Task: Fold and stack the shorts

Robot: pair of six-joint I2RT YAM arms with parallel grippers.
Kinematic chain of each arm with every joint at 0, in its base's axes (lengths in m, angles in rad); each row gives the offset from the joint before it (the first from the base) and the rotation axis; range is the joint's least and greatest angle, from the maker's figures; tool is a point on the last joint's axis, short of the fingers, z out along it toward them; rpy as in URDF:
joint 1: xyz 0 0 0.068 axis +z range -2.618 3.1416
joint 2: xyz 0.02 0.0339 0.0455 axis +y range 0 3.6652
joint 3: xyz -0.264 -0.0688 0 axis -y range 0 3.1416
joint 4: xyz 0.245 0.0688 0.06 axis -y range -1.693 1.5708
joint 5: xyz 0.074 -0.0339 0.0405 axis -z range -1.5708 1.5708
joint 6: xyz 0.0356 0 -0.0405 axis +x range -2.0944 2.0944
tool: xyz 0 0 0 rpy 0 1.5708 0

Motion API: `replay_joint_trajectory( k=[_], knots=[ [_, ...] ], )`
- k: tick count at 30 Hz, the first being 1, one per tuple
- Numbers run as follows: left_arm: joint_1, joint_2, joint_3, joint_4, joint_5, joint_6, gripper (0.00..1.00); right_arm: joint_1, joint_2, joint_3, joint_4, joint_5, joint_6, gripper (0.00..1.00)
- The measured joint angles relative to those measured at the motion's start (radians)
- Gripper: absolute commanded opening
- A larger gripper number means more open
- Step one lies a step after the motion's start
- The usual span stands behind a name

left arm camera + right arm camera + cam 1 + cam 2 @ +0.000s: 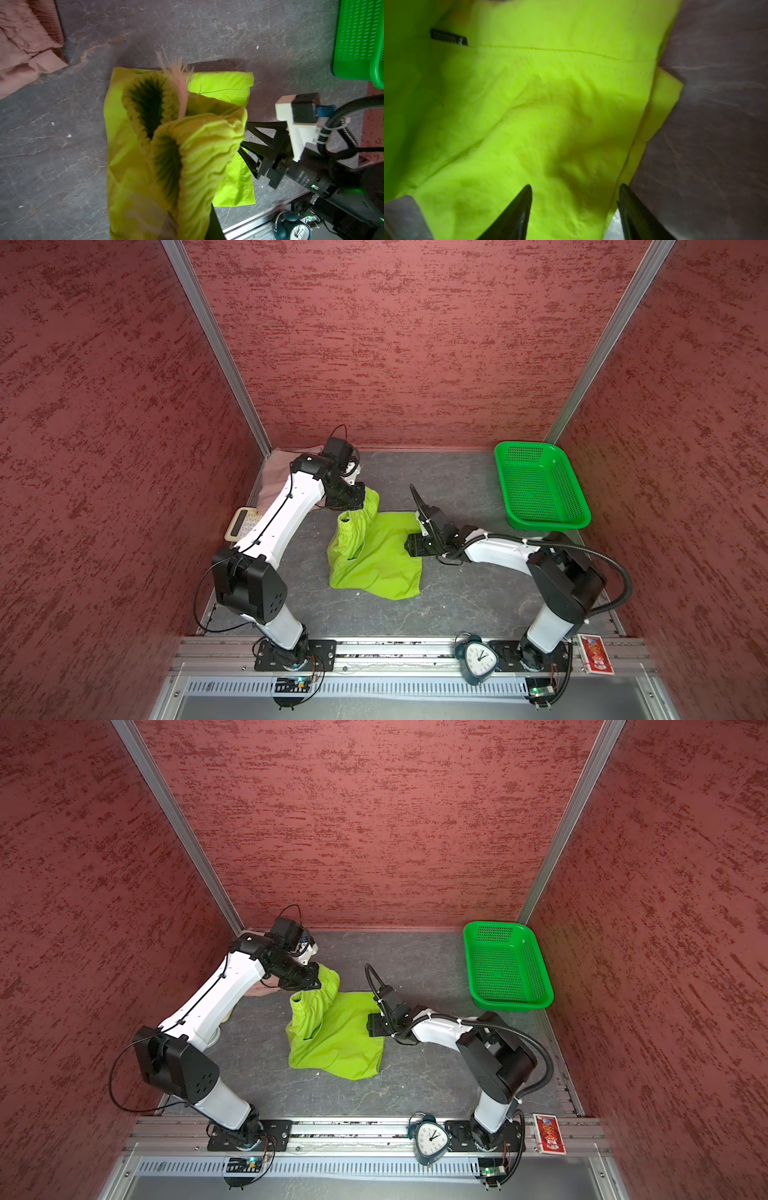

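The lime green shorts (376, 562) (336, 1046) lie partly flat in the middle of the grey table. My left gripper (360, 501) is shut on their gathered elastic waistband (197, 145) and holds that end up off the table; the fabric hides its fingertips. My right gripper (575, 187) stands open just above the right edge of the lime shorts (529, 104), with nothing between its fingers. A small black logo (449, 37) shows on the cloth. The dusty pink shorts (276, 470) (20, 52) lie flat in the far left corner, behind the left arm.
A green perforated basket (548, 526) (515, 1006) stands at the far right, against the wall. A cream-coloured flat object (241, 522) lies by the left wall. A dark alarm clock (478, 659) and a red card box (596, 654) sit on the front rail.
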Motion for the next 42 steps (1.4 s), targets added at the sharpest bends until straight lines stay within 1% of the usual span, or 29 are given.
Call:
replay_joint_trajectory(
  k=[5, 8, 12, 17, 18, 19, 20, 21, 22, 24, 25, 26, 27, 28, 29, 33, 35, 38, 40, 42],
  knots=[
    [-0.068, 0.044, 0.001, 0.037, -0.004, -0.045, 0.00, -0.093, -0.200, -0.110, 0.027, -0.006, 0.077, 0.74],
    [-0.117, 0.083, 0.000, 0.050, -0.017, -0.065, 0.00, -0.146, -0.259, -0.178, 0.059, -0.009, 0.113, 0.73],
    [-0.182, 0.121, -0.007, 0.079, -0.019, -0.095, 0.00, -0.186, -0.248, -0.232, 0.095, -0.009, 0.149, 0.73],
    [-0.247, 0.140, -0.009, 0.118, -0.016, -0.130, 0.00, -0.195, -0.191, -0.216, 0.138, -0.007, 0.159, 0.74],
    [-0.260, 0.143, -0.009, 0.127, -0.016, -0.137, 0.01, -0.196, -0.177, -0.211, 0.146, -0.008, 0.159, 0.75],
    [-0.271, 0.146, -0.009, 0.134, -0.016, -0.144, 0.04, -0.201, -0.165, -0.207, 0.154, -0.008, 0.160, 0.75],
    [-0.281, 0.151, -0.009, 0.141, -0.016, -0.148, 0.12, -0.206, -0.157, -0.205, 0.158, -0.008, 0.160, 0.76],
    [-0.292, 0.157, -0.008, 0.148, -0.016, -0.152, 0.22, -0.214, -0.152, -0.203, 0.160, -0.008, 0.159, 0.76],
    [-0.302, 0.163, -0.008, 0.156, -0.015, -0.157, 0.26, -0.221, -0.151, -0.202, 0.160, -0.008, 0.158, 0.76],
    [-0.324, 0.179, -0.008, 0.170, -0.013, -0.172, 0.40, -0.240, -0.152, -0.195, 0.159, -0.007, 0.149, 0.77],
    [-0.333, 0.183, -0.008, 0.177, -0.012, -0.172, 0.44, -0.250, -0.152, -0.189, 0.156, -0.007, 0.146, 0.77],
    [-0.344, 0.187, -0.008, 0.185, -0.010, -0.178, 0.54, -0.264, -0.155, -0.182, 0.154, -0.006, 0.140, 0.77],
    [-0.354, 0.188, -0.008, 0.196, -0.004, -0.184, 0.73, -0.278, -0.161, -0.177, 0.150, -0.005, 0.135, 0.78],
    [-0.361, 0.187, -0.008, 0.209, 0.005, -0.188, 0.98, -0.294, -0.168, -0.173, 0.148, -0.005, 0.128, 0.78],
    [-0.369, 0.185, -0.008, 0.224, 0.016, -0.189, 0.99, -0.308, -0.176, -0.172, 0.146, -0.004, 0.121, 0.78],
    [-0.387, 0.174, -0.021, 0.298, 0.082, -0.207, 0.99, -0.352, -0.190, -0.172, 0.118, 0.002, 0.090, 0.78],
    [-0.391, 0.158, -0.030, 0.327, 0.112, -0.207, 0.99, -0.367, -0.206, -0.172, 0.086, 0.009, 0.066, 0.76],
    [-0.388, 0.107, -0.032, 0.337, 0.109, -0.195, 0.99, -0.375, -0.262, -0.160, 0.016, 0.011, 0.005, 0.75],
    [-0.365, 0.048, -0.041, 0.330, 0.095, -0.182, 0.99, -0.373, -0.293, -0.115, -0.055, 0.003, -0.039, 0.75],
    [-0.297, -0.029, -0.069, 0.324, 0.085, -0.167, 0.99, -0.351, -0.312, -0.047, -0.129, -0.005, -0.075, 0.75]
  ],
)
